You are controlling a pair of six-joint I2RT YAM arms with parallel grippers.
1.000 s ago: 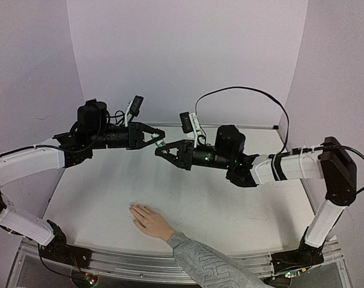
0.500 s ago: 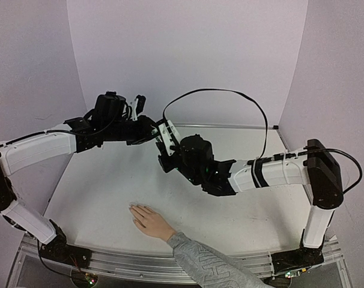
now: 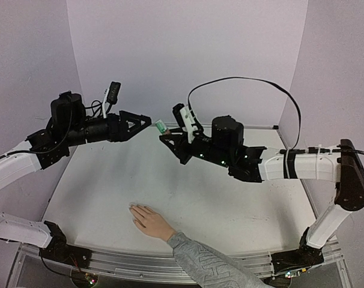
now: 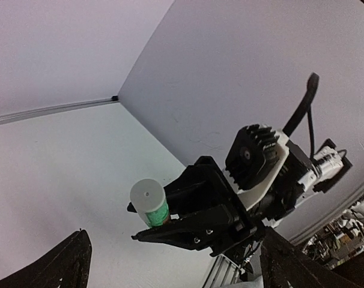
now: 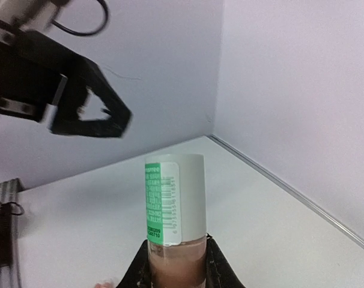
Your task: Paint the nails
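A small white-capped bottle with a green label (image 3: 162, 127) is held in the air, with my right gripper (image 3: 167, 139) shut on its pinkish glass base. In the right wrist view the bottle (image 5: 175, 204) stands upright between the fingers (image 5: 221, 273), cap on. My left gripper (image 3: 145, 123) hangs open just left of the cap, not touching it. Its view faces the bottle (image 4: 149, 203) and its own dark fingers (image 4: 71, 261) spread wide. A light-skinned hand (image 3: 149, 222) in a grey patterned sleeve lies flat on the table. Its nails (image 3: 133, 209) point away from the arm bases.
The white table (image 3: 230, 204) is bounded by lilac walls at the back and sides. A black cable (image 3: 248, 84) loops above the right arm. The person's forearm (image 3: 212, 267) crosses the near table edge between the two arm bases.
The two grippers came together at the bottle, then parted. My left gripper has opened and drawn back to the left, while the right one keeps the bottle, cap on.
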